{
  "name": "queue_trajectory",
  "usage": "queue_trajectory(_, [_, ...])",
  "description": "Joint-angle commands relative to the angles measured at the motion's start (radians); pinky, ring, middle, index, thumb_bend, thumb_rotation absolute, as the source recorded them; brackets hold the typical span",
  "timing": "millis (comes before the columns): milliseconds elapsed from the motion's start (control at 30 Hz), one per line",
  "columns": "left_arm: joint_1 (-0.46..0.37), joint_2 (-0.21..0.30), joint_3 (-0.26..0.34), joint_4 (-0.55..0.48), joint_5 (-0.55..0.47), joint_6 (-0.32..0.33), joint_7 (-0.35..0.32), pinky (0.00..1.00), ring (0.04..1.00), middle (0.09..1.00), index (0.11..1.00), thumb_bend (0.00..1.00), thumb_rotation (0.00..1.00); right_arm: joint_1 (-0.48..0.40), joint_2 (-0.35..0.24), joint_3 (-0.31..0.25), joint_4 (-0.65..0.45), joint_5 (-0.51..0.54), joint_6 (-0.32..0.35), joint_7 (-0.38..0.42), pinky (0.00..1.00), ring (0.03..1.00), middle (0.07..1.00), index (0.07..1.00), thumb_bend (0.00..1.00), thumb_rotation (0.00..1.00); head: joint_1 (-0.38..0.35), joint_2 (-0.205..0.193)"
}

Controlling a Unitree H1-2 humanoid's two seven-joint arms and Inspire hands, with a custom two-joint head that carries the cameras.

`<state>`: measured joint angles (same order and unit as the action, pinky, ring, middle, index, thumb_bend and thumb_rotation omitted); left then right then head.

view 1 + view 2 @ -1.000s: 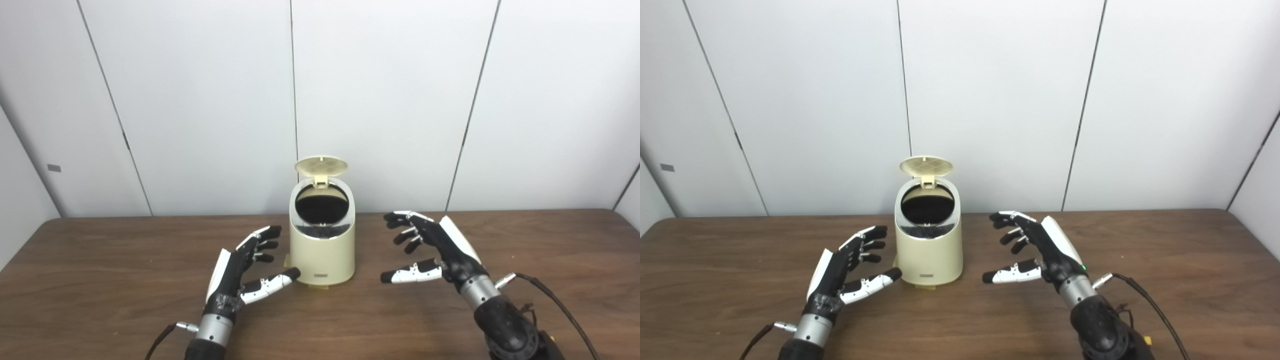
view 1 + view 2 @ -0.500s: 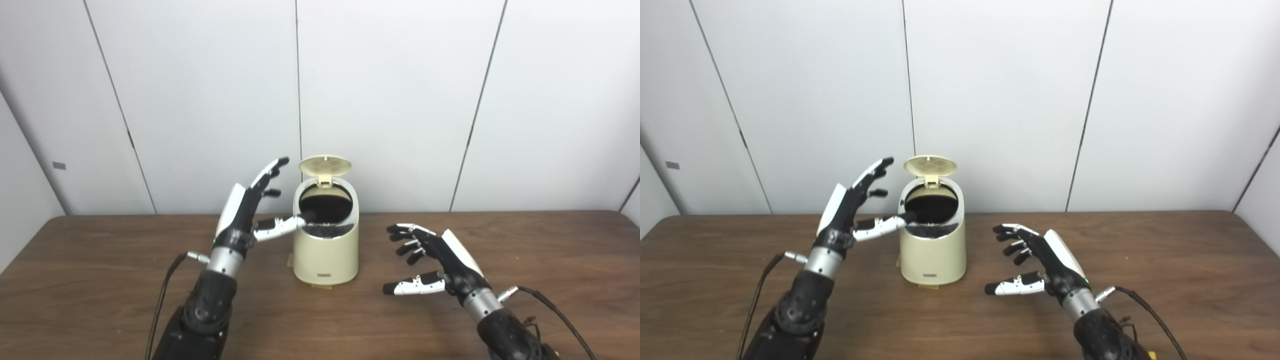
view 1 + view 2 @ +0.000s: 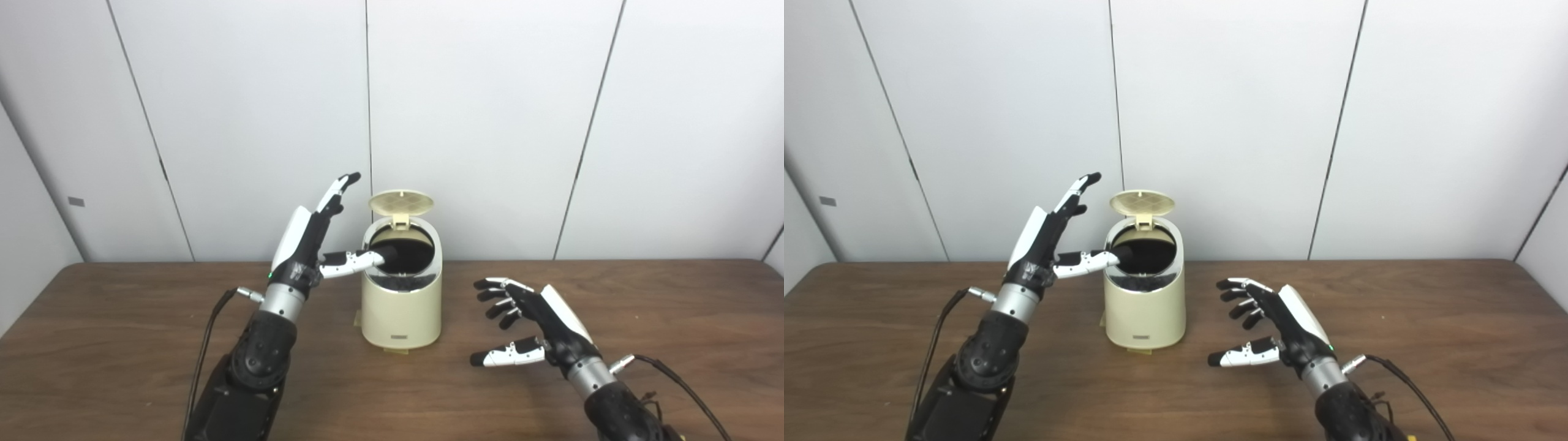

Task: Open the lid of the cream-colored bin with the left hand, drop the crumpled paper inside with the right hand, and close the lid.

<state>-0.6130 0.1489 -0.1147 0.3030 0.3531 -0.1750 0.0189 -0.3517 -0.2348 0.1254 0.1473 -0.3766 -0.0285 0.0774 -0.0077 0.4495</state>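
The cream-colored bin stands on the table's middle with its round lid tipped up and back, showing a dark opening. My left hand is raised beside the bin's left, open, fingers pointing up toward the lid, thumb reaching over the bin's rim. My right hand is open and empty, low over the table right of the bin. No crumpled paper shows on the table or in either hand; the bin's inside is too dark to make out.
The brown wooden table runs to a white panelled wall close behind the bin. Cables trail from both wrists, one beside my left forearm and one by the right wrist.
My left hand rose from the tabletop to beside the bin's top, thumb now over the rim. My right hand sank slightly lower. The view shifted slightly. The lid stayed open.
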Motion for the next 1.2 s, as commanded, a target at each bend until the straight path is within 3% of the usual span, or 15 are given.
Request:
queue_trajectory(0, [-0.075, 0.012, -0.008, -0.029, 0.012, -0.007, -0.004, 0.91, 1.0, 1.0, 1.0, 0.91, 0.38, -0.032, -0.007, -0.012, -0.034, 0.006, -0.03, -0.021, 0.52, 0.637, 0.736, 0.77, 0.86, 0.19, -0.004, 0.001])
queue_trajectory(167, [-0.098, 0.041, -0.042, -0.029, 0.054, -0.003, -0.034, 0.93, 1.0, 1.0, 0.999, 0.95, 0.55, -0.032, -0.008, -0.01, -0.039, 0.0, -0.022, -0.02, 0.52, 0.629, 0.733, 0.765, 0.86, 0.19, -0.005, 0.0])
queue_trajectory(267, [-0.104, 0.052, -0.053, -0.027, 0.062, -0.004, -0.043, 0.93, 1.0, 0.995, 0.981, 0.96, 0.59, -0.032, -0.007, -0.008, -0.038, -0.007, -0.02, -0.022, 0.51, 0.622, 0.73, 0.764, 0.86, 0.19, -0.009, 0.001])
queue_trajectory(600, [-0.1, 0.071, -0.067, -0.05, 0.098, 0.011, -0.059, 0.81, 0.926, 0.908, 0.882, 0.98, 0.62, -0.03, -0.003, -0.01, -0.039, -0.015, -0.006, -0.024, 0.52, 0.623, 0.724, 0.764, 0.86, 0.19, -0.019, 0.003])
queue_trajectory(767, [-0.095, 0.09, -0.082, -0.075, 0.138, 0.021, -0.071, 0.84, 0.939, 0.874, 0.849, 0.97, 0.63, -0.029, -0.002, -0.009, -0.038, -0.023, -0.002, -0.024, 0.52, 0.618, 0.719, 0.765, 0.86, 0.23, -0.02, 0.005])
queue_trajectory(1167, [-0.095, 0.147, -0.132, -0.093, 0.228, -0.031, -0.064, 0.87, 0.968, 0.838, 0.837, 0.93, 0.61, -0.032, 0.005, -0.008, -0.027, -0.027, -0.018, -0.029, 0.51, 0.615, 0.724, 0.771, 0.86, 0.25, -0.024, 0.012])
